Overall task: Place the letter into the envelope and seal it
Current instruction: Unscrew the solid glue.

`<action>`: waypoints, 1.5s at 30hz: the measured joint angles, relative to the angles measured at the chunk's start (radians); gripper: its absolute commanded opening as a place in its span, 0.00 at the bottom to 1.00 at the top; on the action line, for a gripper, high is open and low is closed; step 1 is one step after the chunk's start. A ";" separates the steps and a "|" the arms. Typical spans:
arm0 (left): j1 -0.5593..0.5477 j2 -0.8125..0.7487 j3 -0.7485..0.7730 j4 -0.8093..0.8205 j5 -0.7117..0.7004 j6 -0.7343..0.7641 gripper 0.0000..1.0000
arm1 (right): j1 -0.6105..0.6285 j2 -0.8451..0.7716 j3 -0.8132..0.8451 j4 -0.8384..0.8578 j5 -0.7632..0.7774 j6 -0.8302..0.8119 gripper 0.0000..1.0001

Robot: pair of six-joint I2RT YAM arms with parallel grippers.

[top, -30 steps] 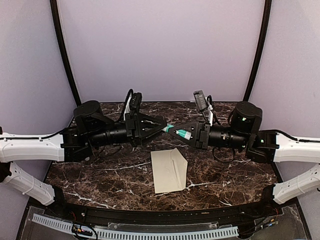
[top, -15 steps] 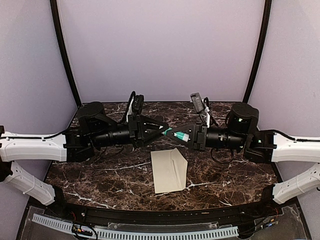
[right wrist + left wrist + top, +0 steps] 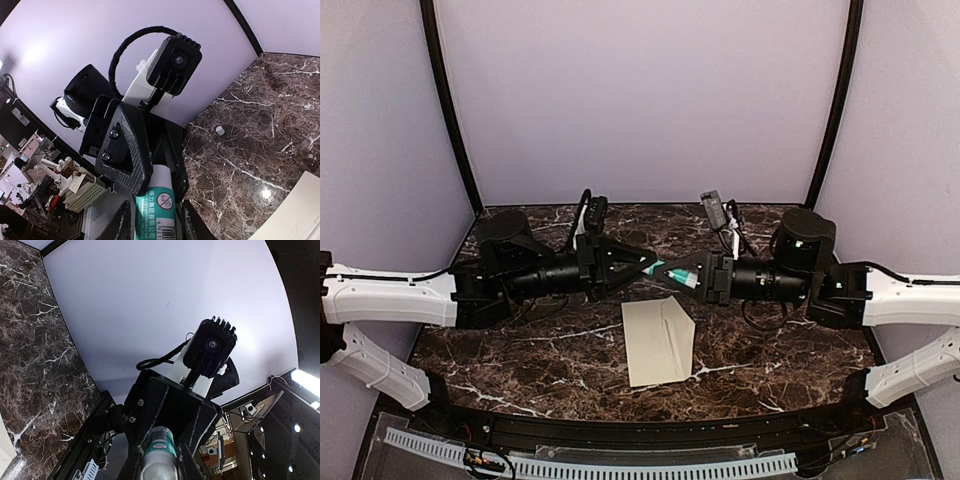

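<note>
Reaches in level from the left with the left arm (image 3: 410,295), forearm lying flat above the marble table (image 3: 520,350). Pinches the left gripper (image 3: 646,261) narrowly on one end of a green-and-white tube (image 3: 660,265), held in mid-air over the table's middle. Below, a little nearer, lies the envelope (image 3: 658,340), flat on the table, untouched, flap crease up. Releases the tube's other end from the right gripper (image 3: 678,270), jaws opening around it, with the right arm (image 3: 905,298) mirroring the left, level and pointing inward.
</note>
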 measured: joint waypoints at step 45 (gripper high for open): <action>0.000 -0.039 -0.078 0.021 -0.047 -0.032 0.53 | 0.002 -0.037 -0.067 0.024 0.010 0.052 0.06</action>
